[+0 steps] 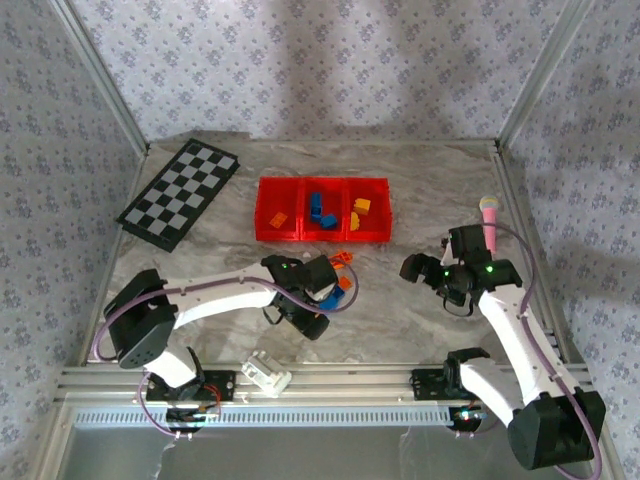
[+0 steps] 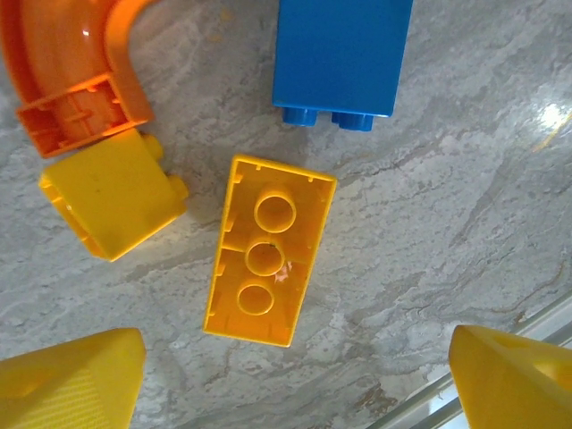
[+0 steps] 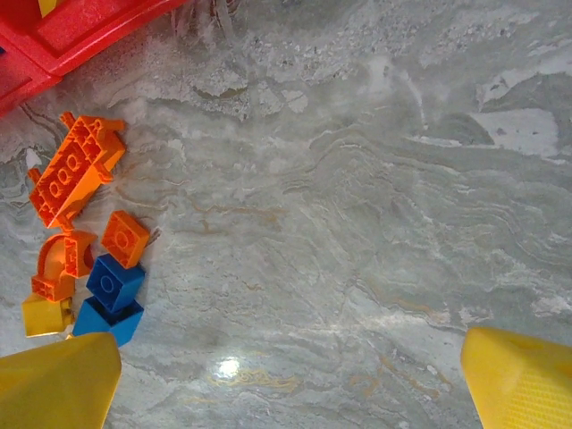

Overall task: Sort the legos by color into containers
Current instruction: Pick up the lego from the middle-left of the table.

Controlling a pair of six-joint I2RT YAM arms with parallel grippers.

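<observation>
Left gripper (image 2: 295, 384): jaws wide, empty, poised over upturned yellow rectangular plastic brick (image 2: 268, 261), near red three-compartment plastic tray (image 1: 275, 237); presumably aligned for pickup. Right gripper (image 3: 286, 384), right of tray: spread, empty.

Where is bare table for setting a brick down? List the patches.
Free: marble between the checkerboard and the left arm; also between the loose legos and the right arm. Crowded: around those legos, by the left fingers.
</observation>
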